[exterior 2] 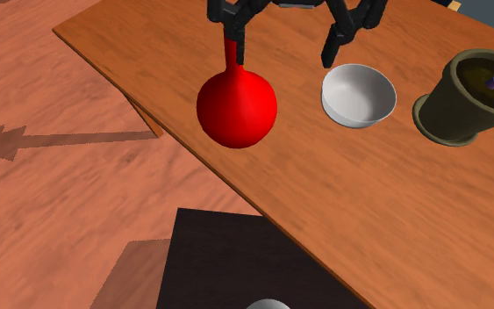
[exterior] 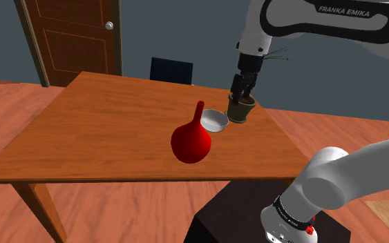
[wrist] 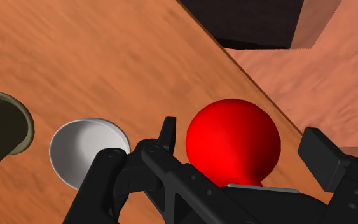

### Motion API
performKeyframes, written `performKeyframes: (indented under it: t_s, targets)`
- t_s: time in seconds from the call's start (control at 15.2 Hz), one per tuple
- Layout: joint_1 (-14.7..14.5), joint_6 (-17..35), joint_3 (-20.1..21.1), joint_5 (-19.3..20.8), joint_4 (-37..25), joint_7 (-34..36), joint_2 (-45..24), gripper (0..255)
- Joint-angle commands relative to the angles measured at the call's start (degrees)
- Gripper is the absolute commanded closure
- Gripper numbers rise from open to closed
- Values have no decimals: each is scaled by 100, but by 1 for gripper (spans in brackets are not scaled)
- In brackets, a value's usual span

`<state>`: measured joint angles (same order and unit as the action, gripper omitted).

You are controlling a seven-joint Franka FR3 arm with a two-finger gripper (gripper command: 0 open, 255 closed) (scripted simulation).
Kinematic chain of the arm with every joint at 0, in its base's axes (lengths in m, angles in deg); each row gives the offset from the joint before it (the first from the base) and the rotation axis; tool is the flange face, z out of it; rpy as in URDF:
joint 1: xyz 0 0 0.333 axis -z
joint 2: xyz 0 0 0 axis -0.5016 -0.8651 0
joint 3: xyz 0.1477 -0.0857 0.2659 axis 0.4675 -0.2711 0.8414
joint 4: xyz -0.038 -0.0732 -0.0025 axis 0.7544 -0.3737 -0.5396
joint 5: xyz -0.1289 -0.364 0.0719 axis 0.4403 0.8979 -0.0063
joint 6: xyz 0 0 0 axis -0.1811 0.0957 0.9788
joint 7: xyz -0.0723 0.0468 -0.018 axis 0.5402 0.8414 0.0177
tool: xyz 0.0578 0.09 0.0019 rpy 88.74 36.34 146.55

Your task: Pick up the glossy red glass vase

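A glossy red vase [exterior: 191, 142] with a round body and a thin neck stands upright on the wooden table [exterior: 96, 131], close to the near edge. My black gripper [exterior: 242, 88] hangs above the table, open. In the second exterior view the gripper [exterior 2: 284, 46] has one finger in front of the neck of the vase [exterior 2: 237, 107] and the other above the white bowl. In the wrist view the vase [wrist: 233, 141] lies beyond the spread fingers [wrist: 166, 132], and neither finger touches it.
A white bowl [exterior: 215, 121] sits right beside the vase, and an olive pot [exterior: 242, 109] with a dark stem stands just past it. Behind the table are a dark chair [exterior: 171, 70] and a wooden door [exterior: 72, 38]. The black stand [exterior 2: 236, 263] is below the table's near edge.
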<state>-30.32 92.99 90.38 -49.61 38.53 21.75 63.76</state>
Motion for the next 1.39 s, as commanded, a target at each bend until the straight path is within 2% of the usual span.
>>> performKeyframes:
  t_s: [0.0,0.59,1.12,1.25,1.32]
  targets:
    - [-41,120,136,-7,-254,121,-463,0]
    - [-251,110,664,209,-2086,751,-2707,0]
    - [-261,689,667,212,-1537,744,-2739,0]
    - [-261,689,667,212,-1536,744,-2738,0]
    - [-263,693,669,212,-1544,749,-2750,255]
